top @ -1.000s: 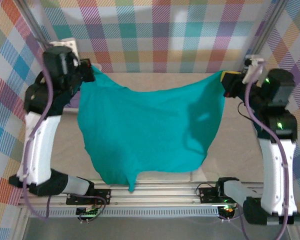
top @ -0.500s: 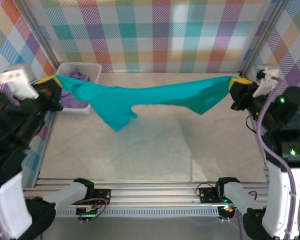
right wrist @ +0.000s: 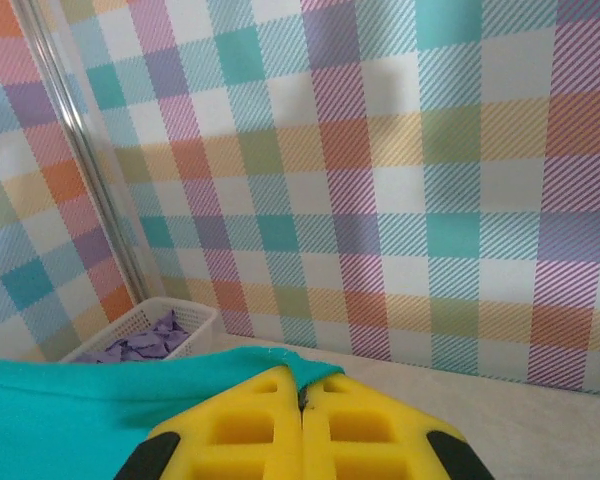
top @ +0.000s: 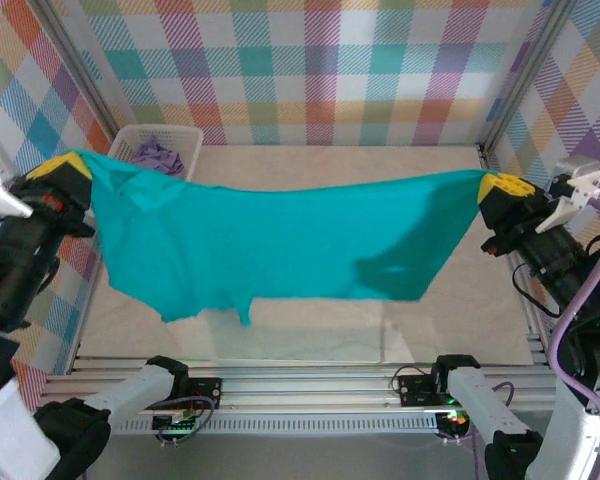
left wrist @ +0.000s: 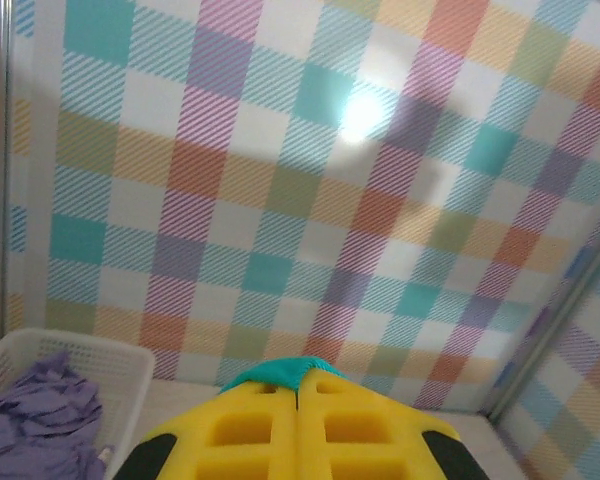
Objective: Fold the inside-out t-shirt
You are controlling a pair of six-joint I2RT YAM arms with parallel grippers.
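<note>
**Garment position.** The inside-out t-shirt hangs in the air as one wide sheet. It runs from just beside the white basket to the side of the cell well apart from the basket. Its upper edge is drawn nearly straight. Its lower edge sags toward the table on the near side of the basket. Whether that edge touches the surface cannot be told.

**Left gripper.** The left gripper sits just beside the basket, on its near side. Its yellow pads are pressed fully together on a corner of the t-shirt. The left wrist view shows a small fold of teal cloth emerging from the seam between the pads.

**Right gripper.** The right gripper stands at the opposite end of the t-shirt, well apart from the basket. Its pads are likewise clamped together on the other end, with teal cloth trailing away from them toward the basket.

**Purpose of the hold.** Gripping two opposite ends and pulling them apart probably lets the garment's own weight open it flat, so it can be laid down without creases before folding. The lavender garment lies inside the basket, apart from the task item, which passes in front of it.
</note>
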